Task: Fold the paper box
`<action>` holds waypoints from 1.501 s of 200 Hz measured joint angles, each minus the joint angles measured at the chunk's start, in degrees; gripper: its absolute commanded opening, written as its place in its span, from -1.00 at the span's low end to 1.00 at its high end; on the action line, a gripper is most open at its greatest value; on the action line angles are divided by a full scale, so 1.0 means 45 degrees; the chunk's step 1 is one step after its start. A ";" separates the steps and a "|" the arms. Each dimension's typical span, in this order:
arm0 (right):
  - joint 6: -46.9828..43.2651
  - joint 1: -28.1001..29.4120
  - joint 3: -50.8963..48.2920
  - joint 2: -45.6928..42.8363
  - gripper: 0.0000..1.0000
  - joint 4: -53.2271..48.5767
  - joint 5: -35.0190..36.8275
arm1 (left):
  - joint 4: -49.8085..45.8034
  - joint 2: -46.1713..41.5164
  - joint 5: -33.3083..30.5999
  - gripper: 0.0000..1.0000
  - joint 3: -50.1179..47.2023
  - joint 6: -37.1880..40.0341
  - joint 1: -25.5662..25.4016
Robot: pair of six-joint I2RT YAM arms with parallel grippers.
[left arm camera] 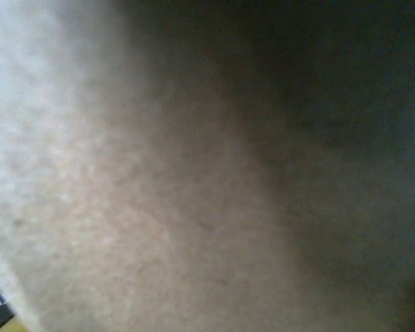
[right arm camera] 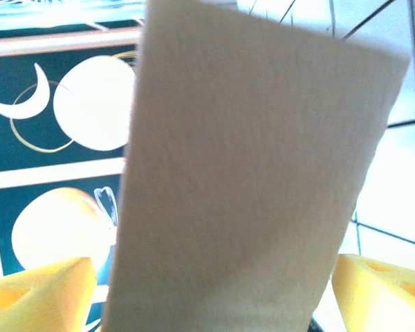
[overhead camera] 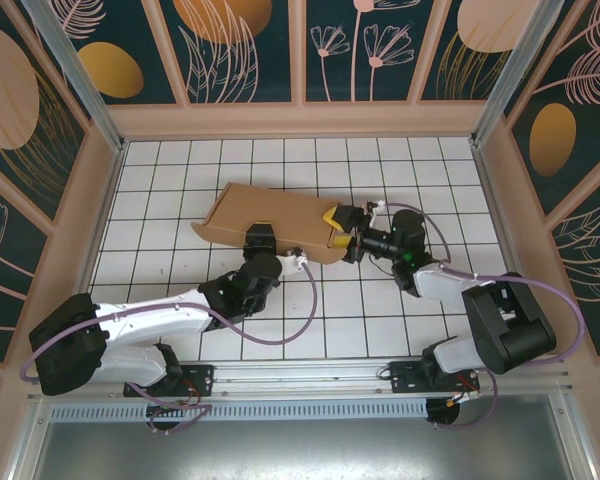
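The left arm (overhead camera: 150, 320) is reaching from the near left corner across the white gridded table (overhead camera: 160, 170) toward the middle. At its tip the left gripper (overhead camera: 258, 238) is sitting at the near long edge of the paper box (overhead camera: 270, 212). Whether its jaws are apart or clamped I cannot tell. The left wrist camera is looking at blurred brown cardboard very close to the lens.

The paper box is held up over the centre of the table, partly folded. It is slanting from upper left down to lower right, with a rounded flap (overhead camera: 202, 232) sticking out at its left end.

At the box's right end the right gripper (overhead camera: 342, 232) is meeting the cardboard, with the right arm (overhead camera: 480, 320) coming in from the near right corner. In the right wrist view a pale stretch of the box's cardboard is standing upright between the two yellow fingers (right arm camera: 41, 290). The jaws are standing apart, one on each side of it. A thin strip of background is showing between the left-hand finger and the cardboard, so they are not clamping it.
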 measured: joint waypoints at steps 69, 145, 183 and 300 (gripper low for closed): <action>-0.3497 -0.1263 0.0743 -0.2477 0.98 -0.4969 0.1501 | -0.6513 0.0894 0.0962 -0.14 0.3381 -0.4580 -0.0053; -0.4813 -0.2516 0.0063 -0.4750 0.98 -0.6853 0.1423 | -1.0467 0.1812 0.2283 -0.09 0.4915 -0.7465 -0.0053; -0.5974 -0.2900 -0.0165 -0.6368 0.98 -0.8505 0.2302 | -1.2400 0.2113 0.4119 -0.11 0.6198 -0.8592 -0.0053; -0.7907 -0.3240 0.0617 -0.5503 0.50 -1.0214 0.3925 | -1.5834 0.4376 0.7213 -0.17 0.9394 -0.9175 -0.0053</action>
